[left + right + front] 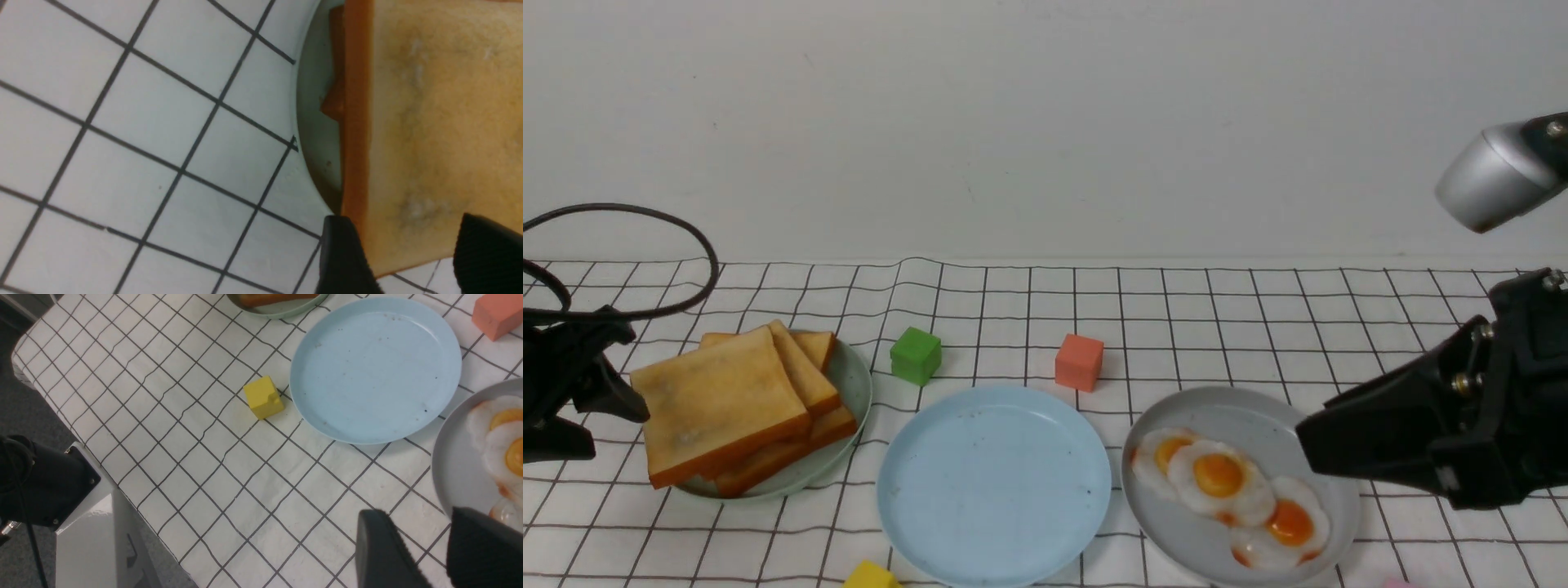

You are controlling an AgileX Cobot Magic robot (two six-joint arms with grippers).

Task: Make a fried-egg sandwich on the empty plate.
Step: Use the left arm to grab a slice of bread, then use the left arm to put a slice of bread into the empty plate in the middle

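Several golden-brown toast slices point(715, 400) are stacked on the pale green plate point(854, 384) at the left; the top slice overhangs the rim toward my left gripper. My left gripper point(621, 400) is open, and in the left wrist view its fingers point(343, 257) straddle a corner of the top toast point(429, 122). The pale blue plate point(994, 486) lies empty in the middle, also in the right wrist view point(376, 371). Three fried eggs point(1217, 478) lie on the grey plate point(1250, 412). My right gripper point(1307, 445) is open and empty, above that plate's right rim.
A green cube point(916, 354) and an orange-red cube point(1079, 362) stand behind the blue plate. A yellow cube point(263, 397) sits by its near-left rim. The table's near edge and the robot base point(45, 486) show in the right wrist view. A black cable loops at far left point(645, 216).
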